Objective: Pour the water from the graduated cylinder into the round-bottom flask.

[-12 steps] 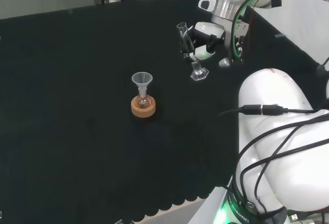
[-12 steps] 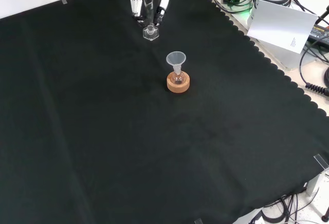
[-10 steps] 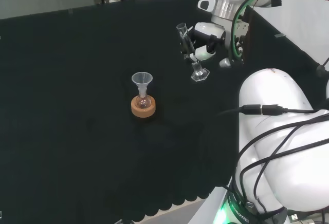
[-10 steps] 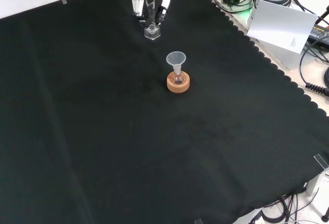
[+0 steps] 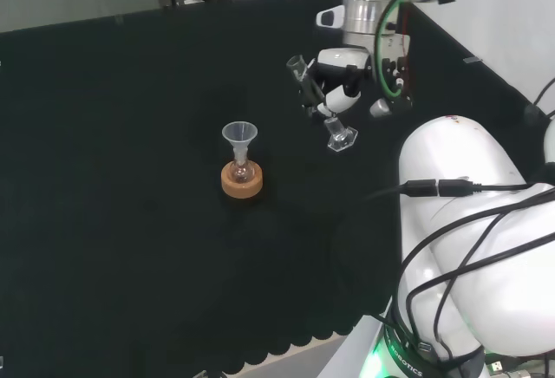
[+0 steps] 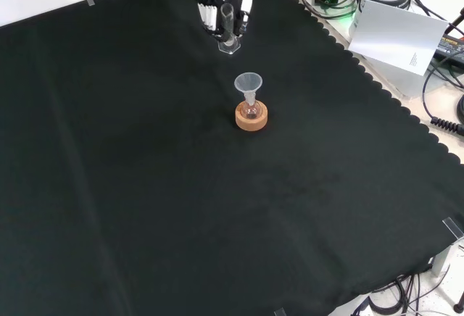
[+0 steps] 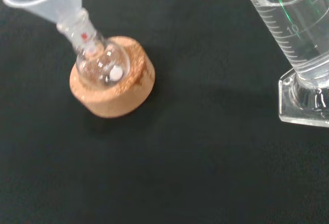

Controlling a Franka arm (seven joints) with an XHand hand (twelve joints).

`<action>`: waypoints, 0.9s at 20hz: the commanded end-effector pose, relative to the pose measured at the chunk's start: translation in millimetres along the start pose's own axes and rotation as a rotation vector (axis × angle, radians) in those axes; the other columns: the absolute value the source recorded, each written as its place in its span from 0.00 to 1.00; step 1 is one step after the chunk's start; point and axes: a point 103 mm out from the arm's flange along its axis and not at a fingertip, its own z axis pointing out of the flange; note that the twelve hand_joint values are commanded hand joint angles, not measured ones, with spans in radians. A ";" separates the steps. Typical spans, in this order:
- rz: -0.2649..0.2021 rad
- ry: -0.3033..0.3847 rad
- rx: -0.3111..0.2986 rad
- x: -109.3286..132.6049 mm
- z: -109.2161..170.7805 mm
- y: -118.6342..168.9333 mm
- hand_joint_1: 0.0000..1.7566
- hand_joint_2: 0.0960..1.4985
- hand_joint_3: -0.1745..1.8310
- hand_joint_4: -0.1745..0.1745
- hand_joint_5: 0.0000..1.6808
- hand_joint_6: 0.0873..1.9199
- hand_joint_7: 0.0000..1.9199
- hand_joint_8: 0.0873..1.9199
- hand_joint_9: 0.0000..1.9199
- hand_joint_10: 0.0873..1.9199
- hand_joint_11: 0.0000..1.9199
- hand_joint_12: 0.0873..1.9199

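Hand: black and white robot hand [image 5: 340, 79], fingers curled round the cylinder
Cylinder: one clear graduated glass cylinder [image 5: 319, 105], tilted, lifted off the black cloth [image 5: 130, 222], water inside
Flask: one small round-bottom glass flask [image 7: 100, 66] on one cork ring [image 7: 115, 96]
Funnel: one clear plastic funnel [image 5: 239, 139] in the flask's neck

The counter [image 6: 145, 185] is covered by a black cloth with a scalloped edge [image 6: 377, 91]. Near the cloth's middle a round cork ring stand [image 6: 251, 117] is set directly on it. A small clear glass round-bottom flask [image 7: 100, 64] is seated in that ring, and a clear funnel [image 6: 248, 84] is carried in the flask's neck.
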 end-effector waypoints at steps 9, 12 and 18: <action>0.032 -0.228 0.339 34.8 1.0 10.9 0.72 0.70 0.09 0.00 0.62 0.45 0.56 0.44 0.74 0.00 0.63 0.37; 0.045 -0.249 0.380 38.5 1.5 12.9 0.72 0.70 0.09 0.00 0.62 0.45 0.56 0.44 0.74 0.00 0.63 0.37; 0.086 -0.290 0.448 38.8 1.6 16.6 0.72 0.70 0.09 0.00 0.62 0.45 0.56 0.44 0.75 0.00 0.64 0.37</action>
